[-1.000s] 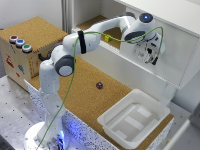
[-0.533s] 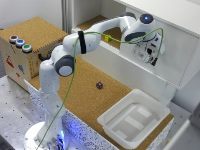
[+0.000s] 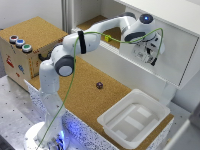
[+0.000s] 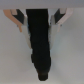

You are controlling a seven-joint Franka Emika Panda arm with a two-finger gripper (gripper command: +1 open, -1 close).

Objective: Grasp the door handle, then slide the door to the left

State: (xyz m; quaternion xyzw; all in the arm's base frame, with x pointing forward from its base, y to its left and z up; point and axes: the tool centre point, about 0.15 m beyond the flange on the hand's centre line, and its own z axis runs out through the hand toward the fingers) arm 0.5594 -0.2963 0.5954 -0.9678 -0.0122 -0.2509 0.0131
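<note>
The large flat pale grey-white door panel [image 3: 165, 57] looked smooth and matt, like painted board. The speckled brown tabletop [image 3: 95, 97] had a rough, cork-like grain. The white open-topped plastic tray [image 3: 134, 121] appeared smooth with a slight sheen. The white robot arm [image 3: 60, 65] wore glossy moulded plastic shells. The black bar-shaped door handle [image 4: 40, 37] looked dull and dark.

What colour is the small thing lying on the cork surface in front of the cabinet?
The small object looks dark purplish; the exterior view shows it best.
</note>
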